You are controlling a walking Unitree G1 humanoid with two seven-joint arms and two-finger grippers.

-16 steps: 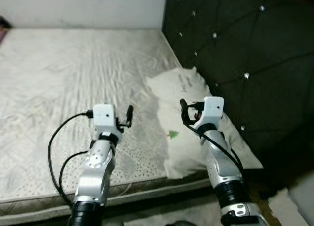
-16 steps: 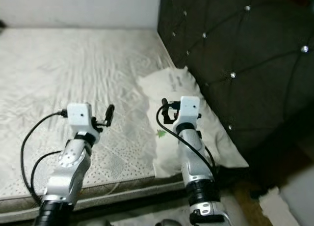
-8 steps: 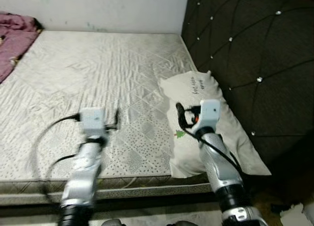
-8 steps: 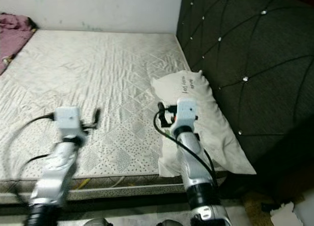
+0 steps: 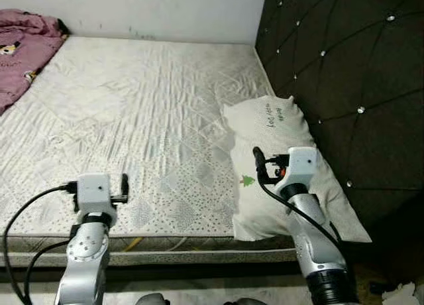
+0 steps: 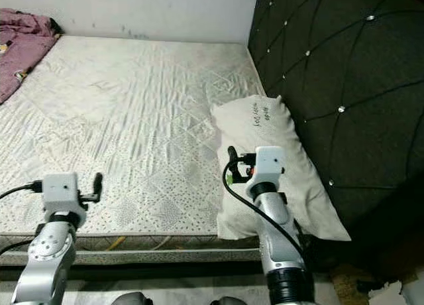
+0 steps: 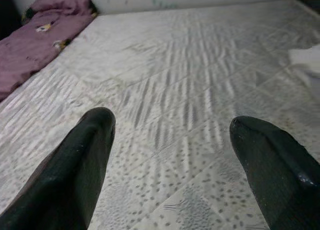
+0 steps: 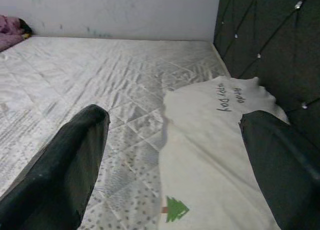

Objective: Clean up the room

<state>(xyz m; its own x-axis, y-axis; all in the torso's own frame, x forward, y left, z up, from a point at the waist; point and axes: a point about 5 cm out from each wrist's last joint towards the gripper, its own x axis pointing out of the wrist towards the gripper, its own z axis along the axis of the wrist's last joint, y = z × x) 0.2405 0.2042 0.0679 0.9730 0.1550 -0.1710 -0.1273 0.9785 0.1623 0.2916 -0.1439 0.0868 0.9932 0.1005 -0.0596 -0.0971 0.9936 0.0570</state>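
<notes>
Lowered and drawn leftward, the left gripper [image 7: 170, 160] hovers open over the quilted white mattress [image 5: 146, 113]; the right gripper [image 8: 172, 165], open, faces the white tree-printed pillow [image 5: 278, 159]. Crumpled purple blanket [image 5: 23, 43], cut off, lies far beyond.

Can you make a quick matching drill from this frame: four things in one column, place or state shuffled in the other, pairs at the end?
Column A
1. pillow
2. purple blanket
3. left gripper
4. headboard

Column B
a. dark, tufted, with shiny studs, on the bed's right side
b. jaws open, above bare mattress
c. white with a small green tree print, lying against the headboard
d. bunched at the bed's far left corner

Pairs: 1-c, 2-d, 3-b, 4-a

The right gripper is also open, above the pillow's edge.
</notes>
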